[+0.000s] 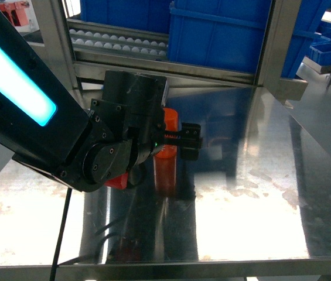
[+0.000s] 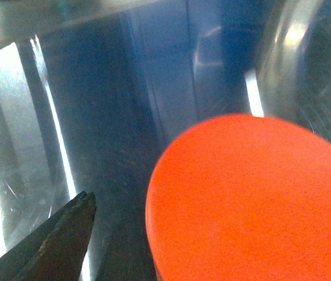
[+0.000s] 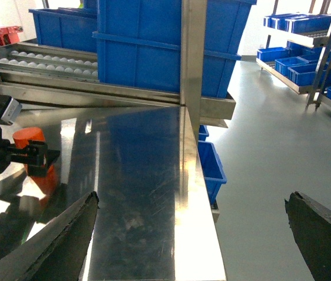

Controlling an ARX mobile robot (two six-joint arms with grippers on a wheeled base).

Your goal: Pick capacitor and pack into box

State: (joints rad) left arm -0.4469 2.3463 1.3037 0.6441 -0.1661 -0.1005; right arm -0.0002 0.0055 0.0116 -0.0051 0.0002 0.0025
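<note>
Head view shows the left gripper (image 1: pixel 184 140) with jaws open around the orange capacitor (image 1: pixel 165 153) standing on the steel bench (image 1: pixel 259 193), right gripper (image 3: pixel 191 234) spread apart, blue boxes behind the bench; a slanted lift could topple it.

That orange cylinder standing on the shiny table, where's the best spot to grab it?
Around its curved side wall, coming in level from the left. The orange cylinder stands upright on the steel table, so its round sides suit a squeeze; the left tool already sits at that height.
</note>
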